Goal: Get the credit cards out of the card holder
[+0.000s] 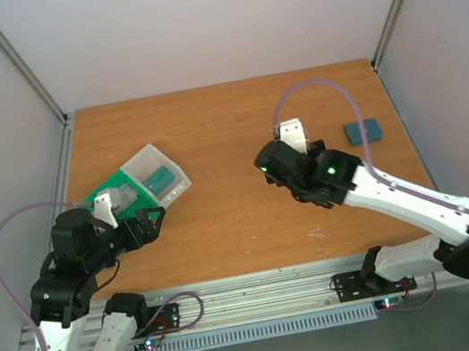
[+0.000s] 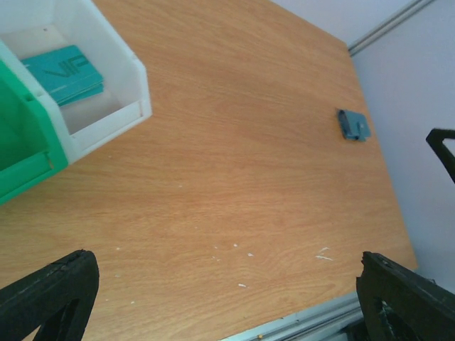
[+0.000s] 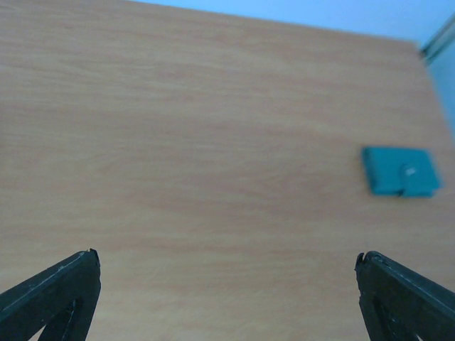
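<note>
The card holder (image 1: 362, 130) is a small slate-blue wallet lying shut on the wooden table at the far right. It also shows in the left wrist view (image 2: 353, 125) and in the right wrist view (image 3: 399, 171), with its tab clasp on one edge. No credit cards show in the shut holder. My right gripper (image 1: 272, 169) hovers open and empty over the table's middle, left of the holder; in its own view the gripper (image 3: 227, 284) has the jaws wide apart. My left gripper (image 1: 155, 219) is open and empty near the front left, its own view (image 2: 227, 284) showing bare wood between the jaws.
A green tray (image 1: 98, 202) with a clear box (image 1: 158, 173) stands at the left, right behind my left gripper. In the left wrist view the box (image 2: 106, 92) holds teal cards (image 2: 64, 71). The table's metal front rail (image 1: 256, 294) runs along the near edge.
</note>
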Tool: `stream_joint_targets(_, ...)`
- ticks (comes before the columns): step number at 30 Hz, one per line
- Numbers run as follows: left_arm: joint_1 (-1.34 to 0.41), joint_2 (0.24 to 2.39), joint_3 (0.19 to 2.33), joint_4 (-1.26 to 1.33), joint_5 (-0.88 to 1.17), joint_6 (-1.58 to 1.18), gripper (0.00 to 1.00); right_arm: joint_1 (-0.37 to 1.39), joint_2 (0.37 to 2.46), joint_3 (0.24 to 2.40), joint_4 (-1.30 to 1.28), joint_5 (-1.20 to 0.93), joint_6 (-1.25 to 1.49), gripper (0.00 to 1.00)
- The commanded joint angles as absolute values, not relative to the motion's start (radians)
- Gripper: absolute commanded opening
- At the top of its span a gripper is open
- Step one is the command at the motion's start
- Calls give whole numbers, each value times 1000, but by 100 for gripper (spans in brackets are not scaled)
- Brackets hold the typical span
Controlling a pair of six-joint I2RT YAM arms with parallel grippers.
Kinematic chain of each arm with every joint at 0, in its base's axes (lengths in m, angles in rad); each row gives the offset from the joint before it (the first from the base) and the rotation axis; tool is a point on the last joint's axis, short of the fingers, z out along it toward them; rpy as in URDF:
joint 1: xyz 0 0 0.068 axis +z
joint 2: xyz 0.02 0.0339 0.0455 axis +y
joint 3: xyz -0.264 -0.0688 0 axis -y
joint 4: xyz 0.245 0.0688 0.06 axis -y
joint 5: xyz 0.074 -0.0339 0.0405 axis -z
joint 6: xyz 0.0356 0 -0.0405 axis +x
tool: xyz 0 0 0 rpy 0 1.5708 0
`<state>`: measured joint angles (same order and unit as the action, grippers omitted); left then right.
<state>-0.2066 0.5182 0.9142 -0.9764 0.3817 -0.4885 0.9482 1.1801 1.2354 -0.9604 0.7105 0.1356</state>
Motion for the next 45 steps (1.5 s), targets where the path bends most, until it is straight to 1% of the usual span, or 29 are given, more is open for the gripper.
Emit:
stream_joint_targets(1, -201, 552, 911, -979, 323, -459, 99, 878, 1351, 1324, -1001, 979, 26, 98)
stream_joint_targets(3, -201, 561, 918, -967, 362, -434, 99, 822, 1436, 1355, -998, 999, -31, 97)
stream_joint_targets(6, -201, 562, 926, -931, 397, -403, 99, 718, 1548, 1384, -960, 973, -96, 92)
stream_joint_targets(10, -201, 552, 909, -867, 402, -397, 99, 574, 1664, 1394, -892, 881, -158, 83)
stream_joint_targets(13, -201, 551, 895, -856, 368, -388, 99, 481, 1763, 1399, -864, 836, -186, 77)
stream_joint_targets(16, -201, 540, 865, -845, 331, -380, 99, 413, 1868, 1435, -868, 842, -209, 65)
stream_joint_targets(20, -201, 517, 833, -832, 295, -377, 99, 354, 2009, 1498, -875, 904, -271, 49)
stream_joint_targets(23, -201, 504, 832, -832, 280, -373, 99, 311, 2094, 1537, -883, 932, -322, 41)
stream_joint_targets(32, -201, 484, 830, -838, 266, -377, 99, 203, 2231, 1582, -847, 946, -413, 33)
stream_joint_targets(39, -209, 491, 830, -842, 251, -374, 99, 162, 2283, 1606, -786, 983, -489, 32)
stream_joint_targets(45, -215, 498, 830, -843, 249, -374, 99, 132, 2306, 1615, -767, 1009, -505, 30)
